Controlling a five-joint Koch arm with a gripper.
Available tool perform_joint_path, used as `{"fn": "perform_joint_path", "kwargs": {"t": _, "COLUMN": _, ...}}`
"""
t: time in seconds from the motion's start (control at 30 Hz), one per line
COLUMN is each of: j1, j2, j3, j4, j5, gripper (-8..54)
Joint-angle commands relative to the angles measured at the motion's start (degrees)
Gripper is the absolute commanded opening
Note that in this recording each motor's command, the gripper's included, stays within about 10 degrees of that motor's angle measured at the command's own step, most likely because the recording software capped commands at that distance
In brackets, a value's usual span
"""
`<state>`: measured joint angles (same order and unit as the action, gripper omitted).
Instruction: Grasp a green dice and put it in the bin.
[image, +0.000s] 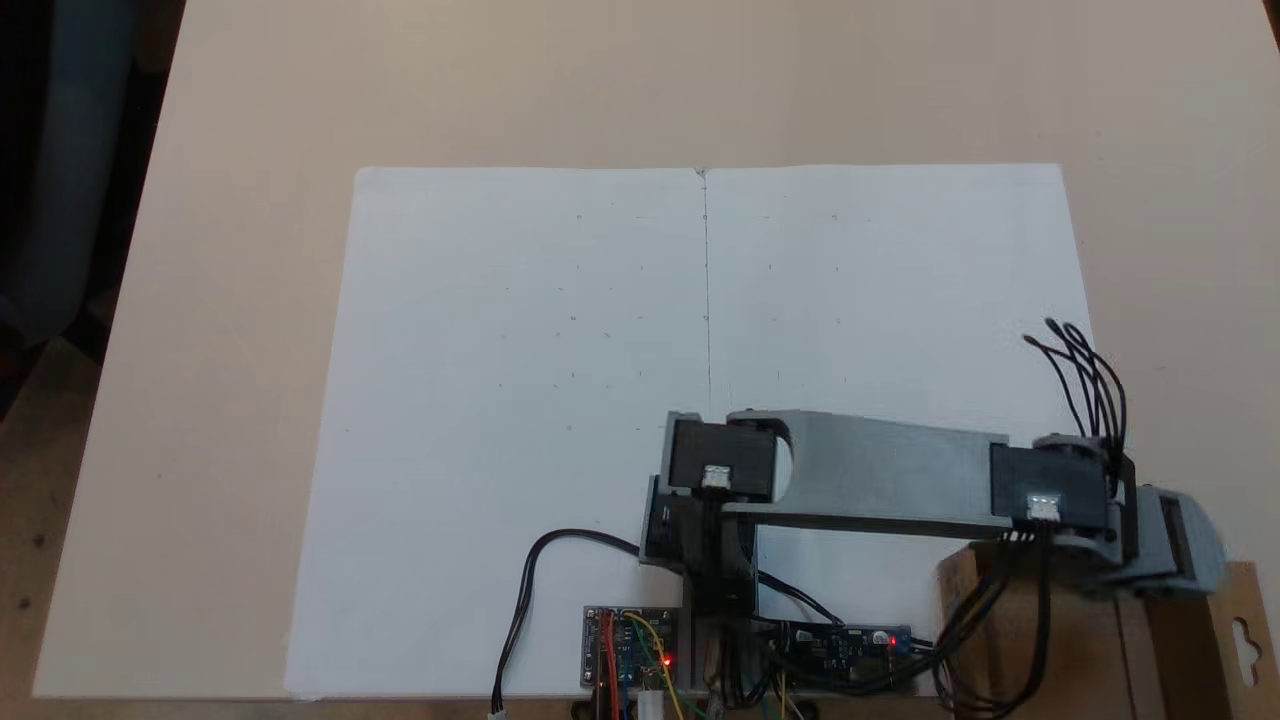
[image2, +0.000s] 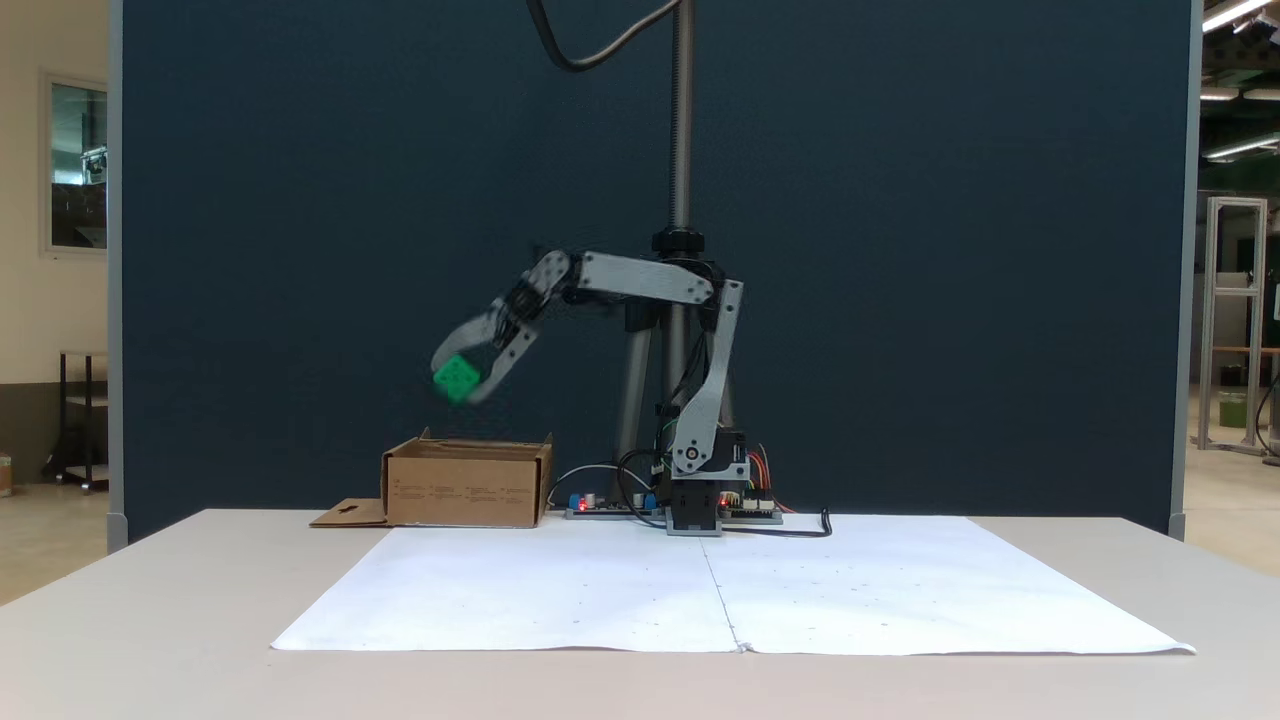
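Observation:
The green dice (image2: 457, 379) hangs in the air above the bin (image2: 468, 483), a brown cardboard box at the left of the arm's base. My gripper (image2: 461, 381) is shut on the dice, pointing down and to the left, well above the box's rim. In a fixed view from above, the arm reaches right over the bin (image: 1150, 640), whose flap with a keyhole cut-out (image: 1245, 635) lies at the lower right; the gripper's grey body (image: 1180, 545) hides the dice there.
A large white paper sheet (image: 600, 400) covers the tan table in front of the arm. Circuit boards (image: 628, 650) with wires and red lights sit by the arm's base (image2: 697, 500). A camera pole (image2: 682, 150) rises behind the arm.

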<state>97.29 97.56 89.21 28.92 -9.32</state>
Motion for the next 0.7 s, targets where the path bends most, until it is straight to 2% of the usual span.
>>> {"fn": "perform_joint_path", "kwargs": {"t": 0.0, "j1": 2.46, "j2": -0.18, "j3": -2.37, "j4": -2.81, "j5": -6.77, "gripper": 12.7}}
{"fn": "perform_joint_path", "kwargs": {"t": 0.17, "j1": 7.21, "j2": -7.03, "j3": -2.29, "j4": -2.64, "j5": -10.63, "gripper": 12.7}}
{"fn": "perform_joint_path", "kwargs": {"t": 0.4, "j1": 7.38, "j2": -8.53, "j3": 2.55, "j4": -0.18, "j5": -14.68, "gripper": 12.7}}
{"fn": "perform_joint_path", "kwargs": {"t": 0.47, "j1": 7.29, "j2": -8.7, "j3": 2.64, "j4": 1.76, "j5": -14.59, "gripper": 25.8}}
{"fn": "perform_joint_path", "kwargs": {"t": 0.5, "j1": 7.29, "j2": -8.7, "j3": 2.64, "j4": 2.29, "j5": -14.59, "gripper": 29.5}}
{"fn": "perform_joint_path", "kwargs": {"t": 0.53, "j1": 7.29, "j2": -8.7, "j3": 2.64, "j4": 2.72, "j5": -14.59, "gripper": 31.4}}
{"fn": "perform_joint_path", "kwargs": {"t": 0.67, "j1": 7.29, "j2": -8.7, "j3": 2.64, "j4": 2.64, "j5": -14.59, "gripper": 31.4}}
